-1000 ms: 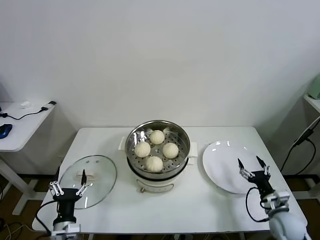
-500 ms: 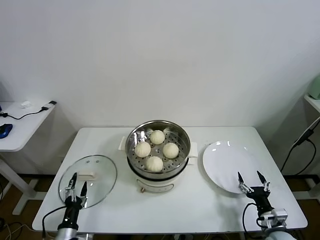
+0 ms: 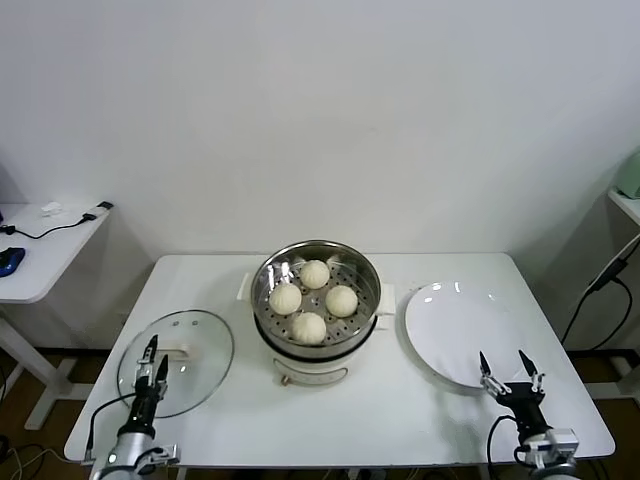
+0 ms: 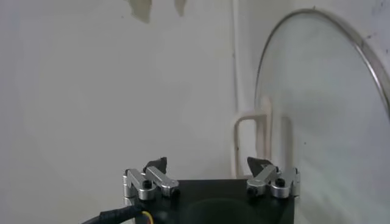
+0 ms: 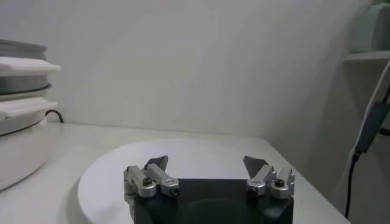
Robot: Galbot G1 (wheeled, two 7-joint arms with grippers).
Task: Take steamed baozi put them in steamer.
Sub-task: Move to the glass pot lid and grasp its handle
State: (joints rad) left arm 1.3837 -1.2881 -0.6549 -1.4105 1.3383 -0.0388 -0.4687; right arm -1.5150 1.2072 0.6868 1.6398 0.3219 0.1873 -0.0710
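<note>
Four steamed baozi (image 3: 312, 300) sit in the steamer (image 3: 316, 305).
Left end effector (image 3: 152, 360) and right end effector (image 3: 510, 365) both open, empty, low over the tabletop (image 3: 380, 410).

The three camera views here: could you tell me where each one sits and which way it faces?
Head view: mounted high, looking forward and down at the table; steamer holding four baozi, both grippers at the near edge.
Left wrist view: on the left arm, facing the glass lid; left gripper open.
Right wrist view: on the right arm, low, facing across the white plate toward the wall, steamer at the left edge; right gripper open.
Shared: head and right wrist views both show plate and steamer; head and left wrist views, the lid.
</note>
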